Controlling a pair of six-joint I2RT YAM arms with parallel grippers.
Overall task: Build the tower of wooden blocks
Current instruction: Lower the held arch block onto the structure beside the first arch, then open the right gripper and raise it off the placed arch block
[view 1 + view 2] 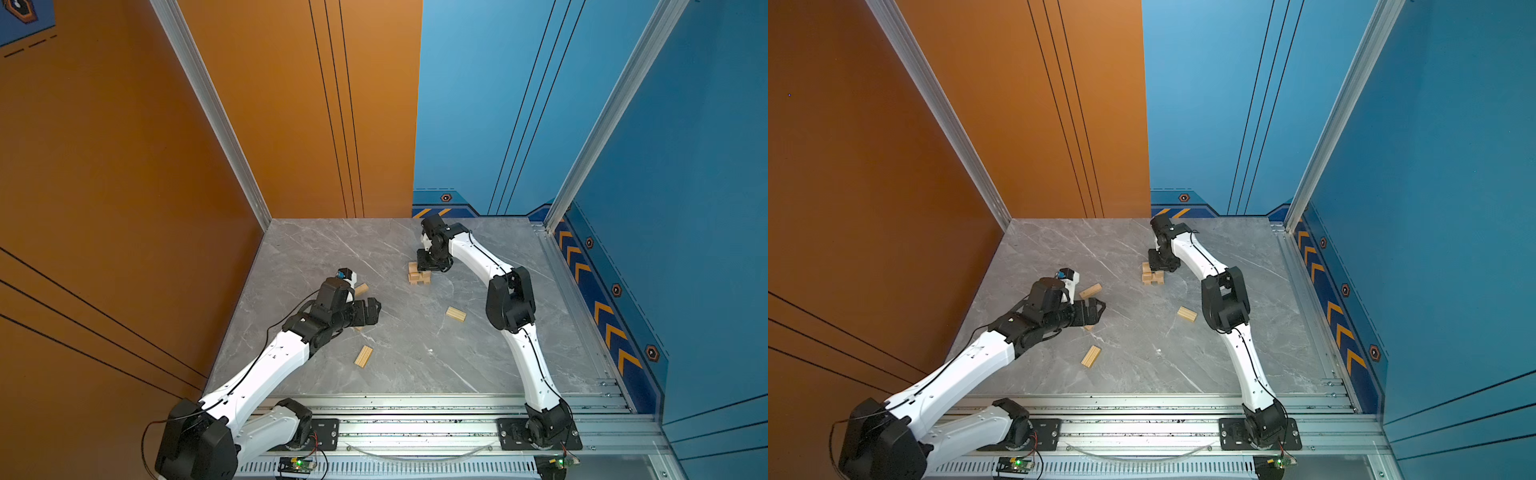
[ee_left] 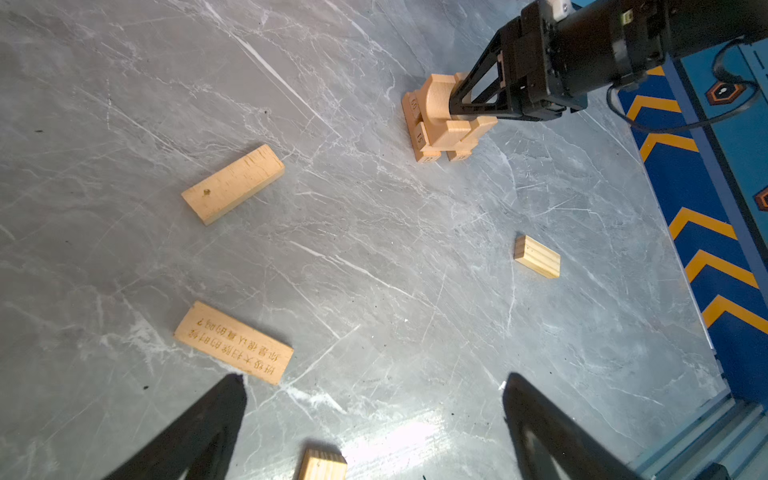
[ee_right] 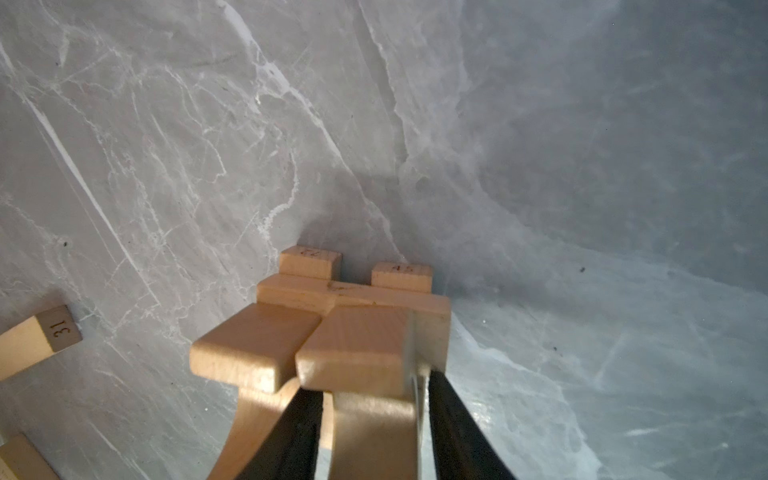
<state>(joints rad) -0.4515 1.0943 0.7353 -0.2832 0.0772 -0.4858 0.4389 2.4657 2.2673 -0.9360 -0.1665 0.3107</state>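
Right gripper (image 3: 371,384): black fingers (image 3: 299,432) straddle one pale half-ring wooden arch (image 3: 353,345) atop the tan wood-block tower (image 1: 415,277), far-centre on the grey marble table (image 3: 166,124); can't tell if they pinch it. Pull out crooked and your inner finger topples the neighbouring arch (image 3: 249,353). Left gripper (image 2: 374,377) gapes, idle.

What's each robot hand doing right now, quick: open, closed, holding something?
Left hand: open, holding nothing.
Right hand: around an arch block atop the tower; whether it grips cannot be told.
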